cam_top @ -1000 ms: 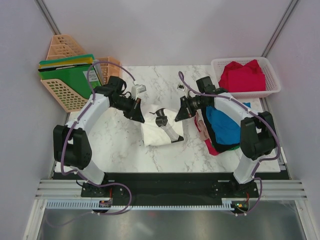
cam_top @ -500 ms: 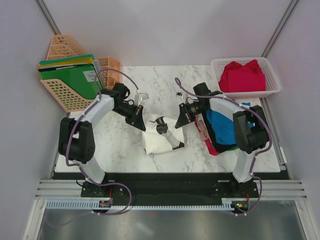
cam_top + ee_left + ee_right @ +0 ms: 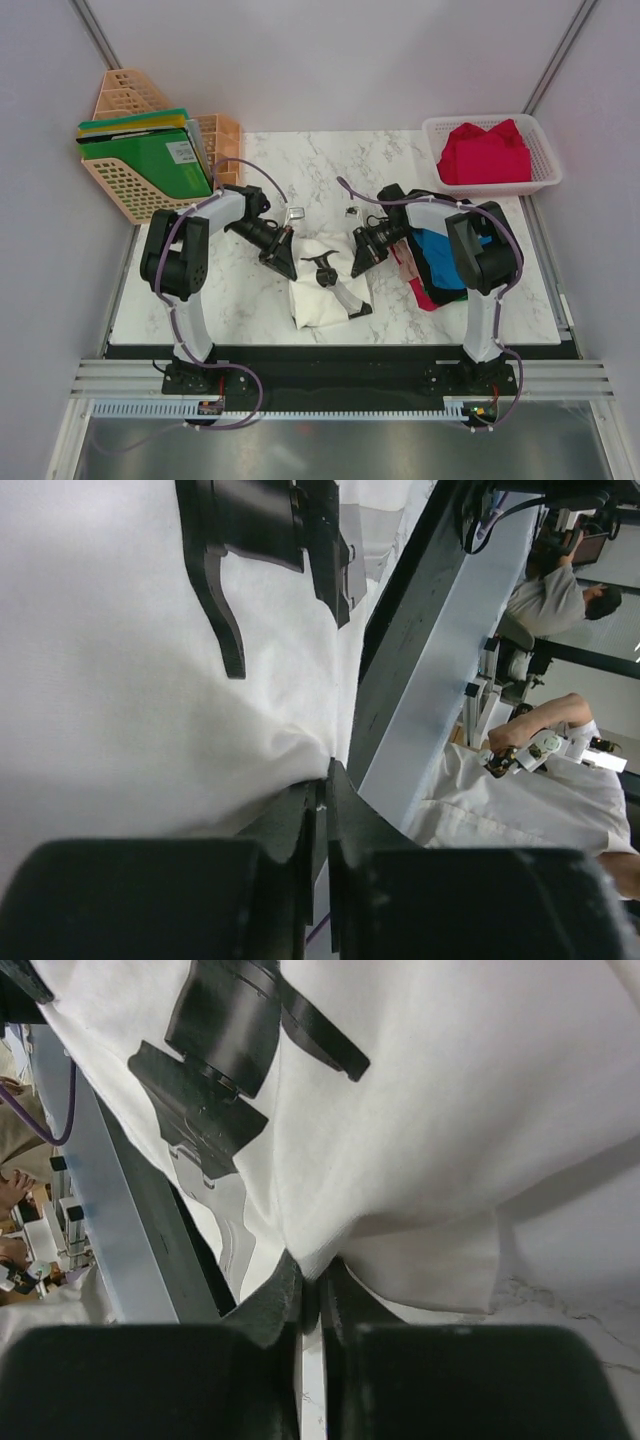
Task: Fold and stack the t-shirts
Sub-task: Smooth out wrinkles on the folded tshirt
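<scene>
Top external view: the white t-shirt (image 3: 322, 296) lies bunched mid-table (image 3: 230, 300), and I've got one hand on each side edge. My left hand (image 3: 281, 258) is clenched on the left edge; on its wrist camera the fingers meet tight with a tuck of white cloth nipped between the tips. My right hand (image 3: 360, 257) is clamped on the right edge the same way, only a thin fold caught at the very tips.

That's my worry. Both pinches look shallow, so a sharp pull could slip the cloth out of one hand and the fold would land crooked. If my hands travel unevenly, the shirt twists instead of laying flat.

And my right arm sits just beside the folded pile with the blue t-shirt (image 3: 445, 250) on top; a wide swing could drag that stack askew. The red t-shirt (image 3: 485, 152) waits in the basket (image 3: 545, 182), well clear.
</scene>
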Available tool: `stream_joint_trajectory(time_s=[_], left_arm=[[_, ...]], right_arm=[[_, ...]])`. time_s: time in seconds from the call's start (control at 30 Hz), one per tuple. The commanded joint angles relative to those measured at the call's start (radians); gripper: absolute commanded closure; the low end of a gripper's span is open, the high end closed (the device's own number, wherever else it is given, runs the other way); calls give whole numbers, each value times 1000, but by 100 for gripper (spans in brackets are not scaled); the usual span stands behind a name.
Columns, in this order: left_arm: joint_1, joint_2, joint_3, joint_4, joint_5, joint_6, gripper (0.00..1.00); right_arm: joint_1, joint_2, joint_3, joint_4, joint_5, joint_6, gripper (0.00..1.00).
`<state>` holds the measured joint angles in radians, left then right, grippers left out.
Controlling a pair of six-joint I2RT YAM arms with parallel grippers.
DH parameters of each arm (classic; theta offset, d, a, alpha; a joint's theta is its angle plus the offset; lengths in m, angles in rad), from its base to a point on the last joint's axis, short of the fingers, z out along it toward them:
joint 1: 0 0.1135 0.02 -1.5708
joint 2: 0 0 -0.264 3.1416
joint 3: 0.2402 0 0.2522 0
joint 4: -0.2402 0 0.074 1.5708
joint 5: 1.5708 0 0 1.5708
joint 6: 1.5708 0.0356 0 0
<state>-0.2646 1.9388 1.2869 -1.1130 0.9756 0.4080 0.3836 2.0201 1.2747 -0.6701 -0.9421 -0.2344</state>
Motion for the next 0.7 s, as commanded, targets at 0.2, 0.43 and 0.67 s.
stream_joint_trajectory(time_s=[0.2,0.43,0.67], left_arm=[[-15,-70,-1,27,-28,23,55],[-15,-267,-23,42,-161,-1,52],[-15,-509,-76,109,-507,-4,48]], right_arm=[[11,-20,-40,-3,0,-77,19],[8,-180,-18,-121,40,-144,13],[9,-383,17,-244,287,-186,8]])
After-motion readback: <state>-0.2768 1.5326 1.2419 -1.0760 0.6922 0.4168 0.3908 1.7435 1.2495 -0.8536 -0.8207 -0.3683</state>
